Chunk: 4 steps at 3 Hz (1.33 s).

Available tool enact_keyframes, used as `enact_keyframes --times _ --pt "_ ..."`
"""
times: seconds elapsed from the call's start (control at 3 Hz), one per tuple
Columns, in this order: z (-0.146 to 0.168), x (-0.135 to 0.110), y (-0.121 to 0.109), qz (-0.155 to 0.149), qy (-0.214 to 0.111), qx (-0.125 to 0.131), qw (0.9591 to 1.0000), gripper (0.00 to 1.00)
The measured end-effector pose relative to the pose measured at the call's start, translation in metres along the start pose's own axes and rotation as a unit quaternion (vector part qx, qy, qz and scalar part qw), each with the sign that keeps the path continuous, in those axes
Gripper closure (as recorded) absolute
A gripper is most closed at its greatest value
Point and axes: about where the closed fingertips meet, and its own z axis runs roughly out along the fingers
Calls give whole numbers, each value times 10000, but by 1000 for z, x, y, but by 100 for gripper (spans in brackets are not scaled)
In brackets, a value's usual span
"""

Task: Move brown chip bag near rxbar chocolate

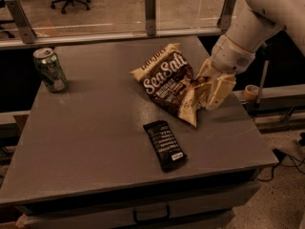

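The crinkly brown chip bag (pixel 167 80), with white "Sea Salt" script and a tan lower part, sat tilted just right of the frame's centre. Its lower corner pointed down toward the flat, narrow black rxbar chocolate (pixel 164 145), which lay just below it (near, but apart) on the grey table (pixel 86 128). The cream-coloured gripper (pixel 206 90) was at the bag's right edge, jaws opening wide, below the white arm (pixel 259 18) reaching in from the upper right. A green soda can (pixel 50 69) stood upright at upper left.

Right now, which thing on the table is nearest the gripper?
The brown chip bag: the gripper is at its right edge; the rxbar chocolate and green can lie apart.
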Motion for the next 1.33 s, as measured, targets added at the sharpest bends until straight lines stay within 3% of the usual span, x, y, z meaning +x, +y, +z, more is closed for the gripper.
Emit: enact_keyframes --times 0.33,1.0,1.33 --pt "-6 -13 1 -131 9 4 9999 0" --pt "-22 -28 1 -190 -10 100 9998 0" --pt "-16 -33 9 -183 -104 -30 9998 0"
